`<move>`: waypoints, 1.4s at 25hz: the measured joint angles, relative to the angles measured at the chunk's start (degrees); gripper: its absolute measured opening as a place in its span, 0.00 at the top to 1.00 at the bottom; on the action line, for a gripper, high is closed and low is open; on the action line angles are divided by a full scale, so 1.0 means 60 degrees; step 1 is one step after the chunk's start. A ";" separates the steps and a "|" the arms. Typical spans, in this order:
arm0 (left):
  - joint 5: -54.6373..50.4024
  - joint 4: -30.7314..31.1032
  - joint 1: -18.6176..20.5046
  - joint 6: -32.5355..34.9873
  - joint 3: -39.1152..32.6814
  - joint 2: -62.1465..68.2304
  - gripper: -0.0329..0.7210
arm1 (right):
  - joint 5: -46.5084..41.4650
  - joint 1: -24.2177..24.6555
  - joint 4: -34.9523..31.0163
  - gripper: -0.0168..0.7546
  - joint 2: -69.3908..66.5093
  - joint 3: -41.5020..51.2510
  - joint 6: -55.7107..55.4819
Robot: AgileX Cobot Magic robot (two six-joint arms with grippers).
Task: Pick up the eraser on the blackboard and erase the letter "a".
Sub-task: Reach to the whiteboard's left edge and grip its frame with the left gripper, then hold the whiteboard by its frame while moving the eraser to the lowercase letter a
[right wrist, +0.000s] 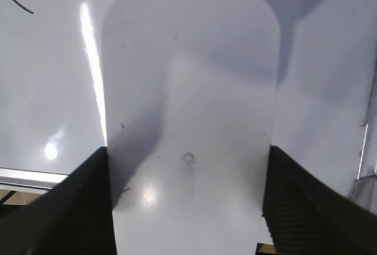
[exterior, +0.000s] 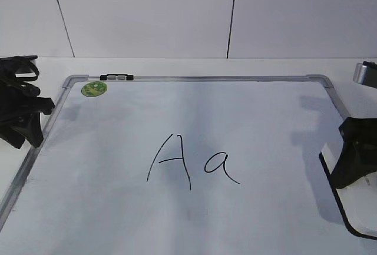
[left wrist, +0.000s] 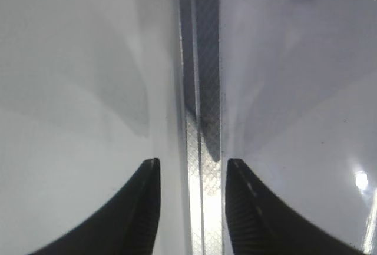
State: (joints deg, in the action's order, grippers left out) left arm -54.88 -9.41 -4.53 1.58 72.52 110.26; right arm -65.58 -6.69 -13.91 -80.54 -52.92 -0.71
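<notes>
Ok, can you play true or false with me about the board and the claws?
1. A little "a" is written on the board. True.
2. The sticker is red. False, it is green.
3. The eraser sits between the right claw's fingers. True.
4. The left claw holds a marker. False, it is gripping the board's frame.

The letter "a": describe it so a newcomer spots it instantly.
On the blackboard, two black marker letters sit near the middle. The letter "a" is the right-hand one, smaller and rounded with a tail, unlike the taller, pointed capital "A" beside it.
</notes>
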 joint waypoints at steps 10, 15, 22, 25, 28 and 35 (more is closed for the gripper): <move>0.0082 0.0014 0.0000 -0.0004 0.0000 0.0388 0.59 | 0.0017 0.0000 -0.0171 0.26 0.0000 0.0000 0.0119; 0.0105 0.0203 0.0000 -0.0187 0.0000 0.0388 0.60 | 0.0017 0.0000 -0.0247 0.26 0.0000 0.0000 0.0119; 0.0105 0.0225 0.0000 -0.0264 0.0000 0.0388 0.61 | 0.0017 0.0000 -0.0299 0.26 0.0000 0.0000 0.0188; 0.0105 0.0225 0.0000 -0.0264 0.0000 0.0388 0.65 | 0.0017 0.0000 -0.0299 0.26 0.0000 0.0000 0.0205; 0.0105 0.0208 0.0000 -0.0264 0.0000 0.0388 0.66 | 0.0017 0.0000 -0.0299 0.26 0.0000 0.0000 0.0209; 0.0069 0.0194 0.0000 -0.0264 0.0000 0.0388 0.66 | 0.0017 0.0000 -0.0316 0.26 0.0000 0.0000 0.0230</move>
State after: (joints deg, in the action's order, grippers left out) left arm -54.47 -8.24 -4.53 0.00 72.52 112.59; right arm -65.48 -6.69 -15.81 -80.54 -52.92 0.66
